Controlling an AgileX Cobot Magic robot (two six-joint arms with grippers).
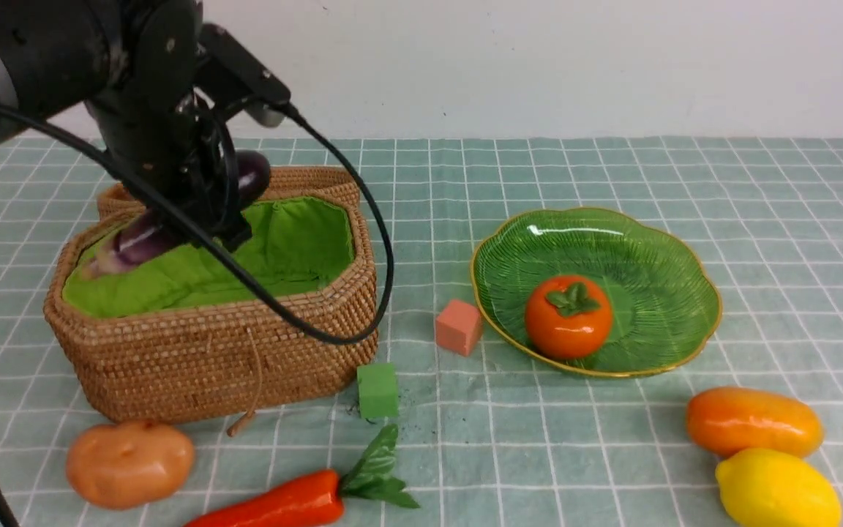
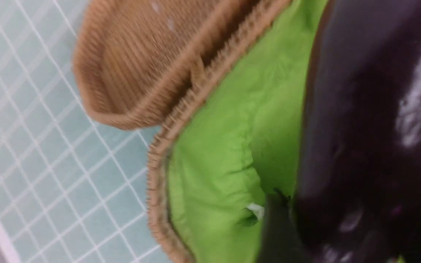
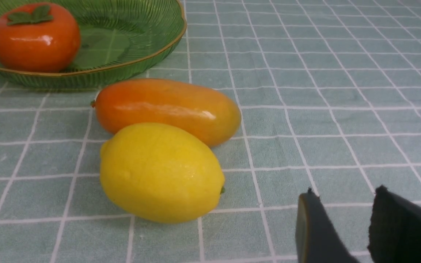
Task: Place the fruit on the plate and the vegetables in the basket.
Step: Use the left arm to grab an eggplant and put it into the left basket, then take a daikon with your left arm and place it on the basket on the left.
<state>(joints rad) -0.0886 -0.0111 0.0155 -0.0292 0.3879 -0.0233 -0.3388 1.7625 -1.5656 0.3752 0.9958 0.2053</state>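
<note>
Glossy dark-purple eggplant (image 1: 136, 240) lies tilted over the basket (image 1: 209, 359), against green lining.

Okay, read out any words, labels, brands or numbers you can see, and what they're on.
None readable: no text on the basket, plate, persimmon, mango, lemon, potato, carrot, eggplant, green cube, salmon cube or checked cloth.
White scrap in the basket lining, left wrist view: too blurred to tell.
</note>
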